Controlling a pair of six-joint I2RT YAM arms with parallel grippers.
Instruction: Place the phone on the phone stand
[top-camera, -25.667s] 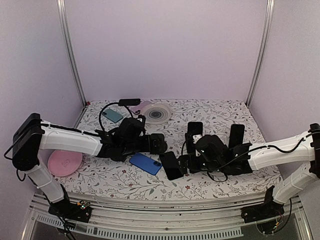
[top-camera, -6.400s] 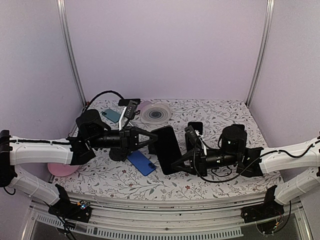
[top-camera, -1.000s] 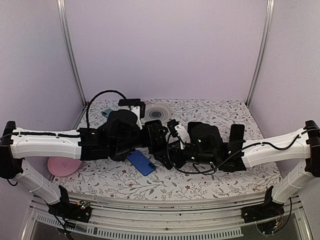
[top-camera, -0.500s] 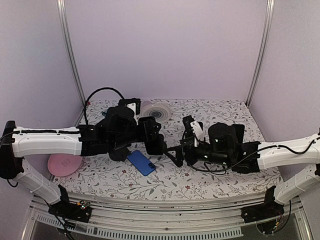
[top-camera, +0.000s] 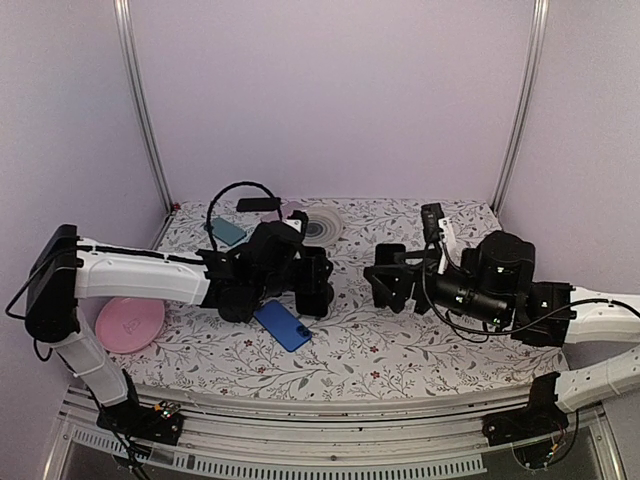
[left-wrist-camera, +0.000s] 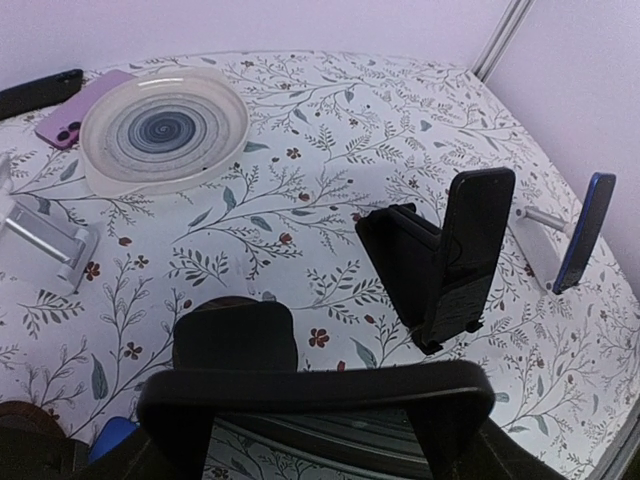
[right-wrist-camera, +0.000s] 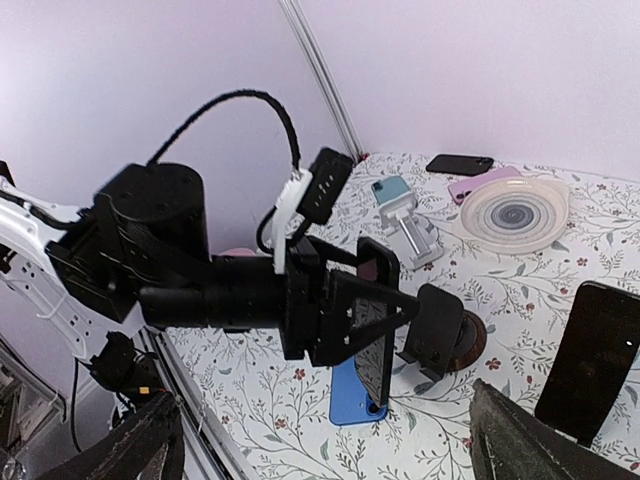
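Lilac walls enclose a floral table (top-camera: 380, 350) with two robot arms reaching inward. Seven phones can be counted. The left gripper (right-wrist-camera: 400, 310) is clamped across the width of a black phone (right-wrist-camera: 373, 380), holding it upright near the middle of the table. The phone's long axis is close to vertical, one flat face toward the front of the table and the other toward the back. Its lower end hangs just beside a blue phone (top-camera: 285, 325) lying flat, and whether it touches the table cannot be told. The right gripper (top-camera: 388, 280) is released, jaws spread wide, empty, apart from the phone and facing it. A teal phone (top-camera: 227, 232) sits on a white stand (right-wrist-camera: 415, 235) at the far left. A lilac phone (left-wrist-camera: 75, 105) and a second black phone (top-camera: 258, 204) lie near the back edge. A third black phone (left-wrist-camera: 472, 240) leans on a black stand (left-wrist-camera: 395, 250), and a blue-edged phone (left-wrist-camera: 585, 230) leans on another white stand (left-wrist-camera: 535, 245). A fourth, round-based stand (right-wrist-camera: 440, 330) is just beside the held phone, with nothing on it. Two plates are present: a white swirl plate (top-camera: 315, 225) at the back and a pink plate (top-camera: 130, 323) at the left.
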